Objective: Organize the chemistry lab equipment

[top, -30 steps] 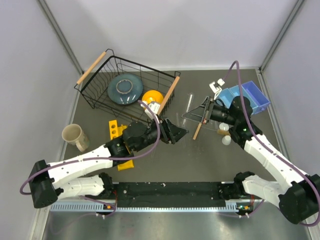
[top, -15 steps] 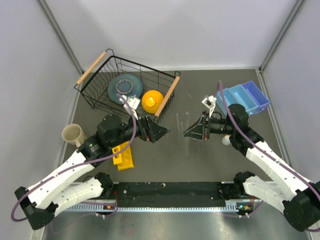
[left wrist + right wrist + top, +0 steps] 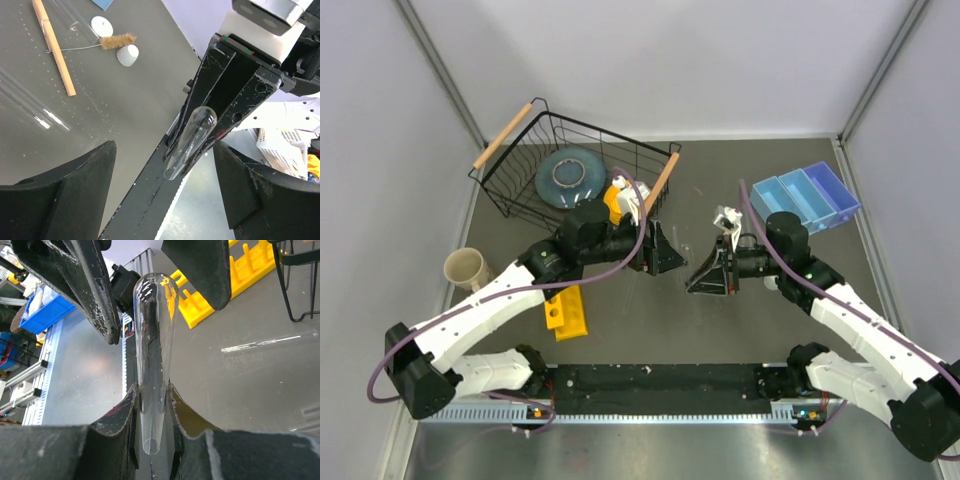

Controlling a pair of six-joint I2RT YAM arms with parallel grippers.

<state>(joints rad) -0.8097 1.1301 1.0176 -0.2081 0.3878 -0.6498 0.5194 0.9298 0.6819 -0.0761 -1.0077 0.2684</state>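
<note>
Between the fingers of my right gripper [image 3: 150, 390] I am holding the slim clear glass tube [image 3: 150, 340]. The jaws are pinching narrowly on its open end, and its rounded end is pointing out toward my left gripper [image 3: 663, 253]. That gripper is standing wide open, gripping nothing, and facing the tube tip above mid-table. Lying on the table beyond are the wooden stick [image 3: 54, 47], the brown brush [image 3: 119, 40] and two white round pieces [image 3: 101, 25], all near one another. The yellow rack [image 3: 567, 312] is lying under my left arm, and the blue tray [image 3: 807, 195] is sitting far right.
</note>
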